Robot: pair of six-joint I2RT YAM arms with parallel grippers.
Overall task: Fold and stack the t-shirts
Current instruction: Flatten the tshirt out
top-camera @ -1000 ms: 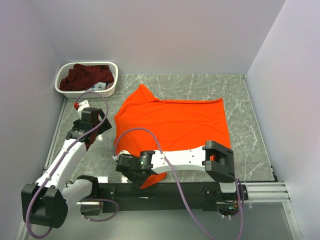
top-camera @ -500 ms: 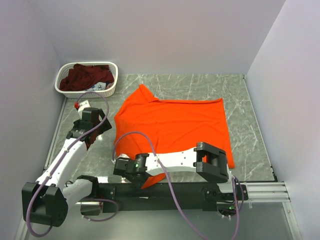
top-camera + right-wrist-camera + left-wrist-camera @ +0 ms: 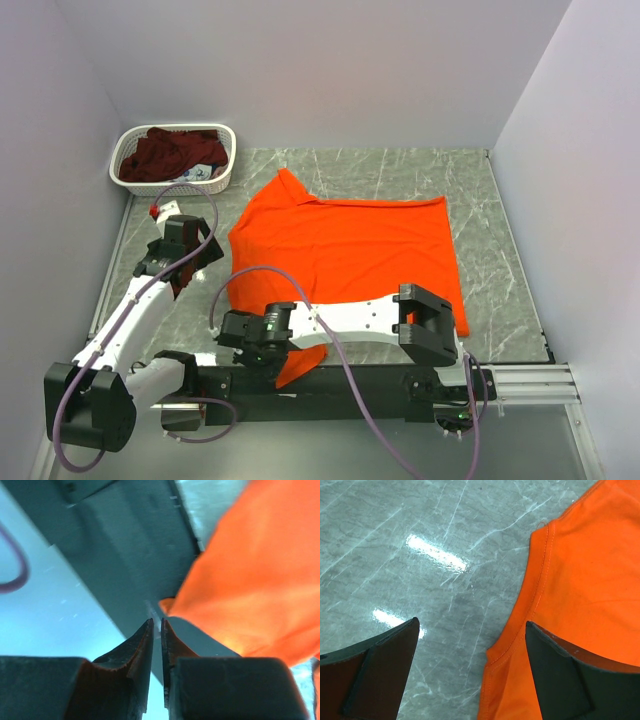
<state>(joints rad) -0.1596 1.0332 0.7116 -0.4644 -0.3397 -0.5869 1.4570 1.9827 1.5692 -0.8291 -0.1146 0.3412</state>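
Orange t-shirt (image 3: 350, 250) – matt cloth, table (image 3: 500, 250) – glossy marble

The left gripper (image 3: 471, 630) hangs at the orange t-shirt's (image 3: 350, 250) left edge, fingers spread wide. The right arm (image 3: 370, 318) stretches leftward along the shirt's near edge. The right gripper (image 3: 156, 625), at its near-left corner, has its fingers almost together.
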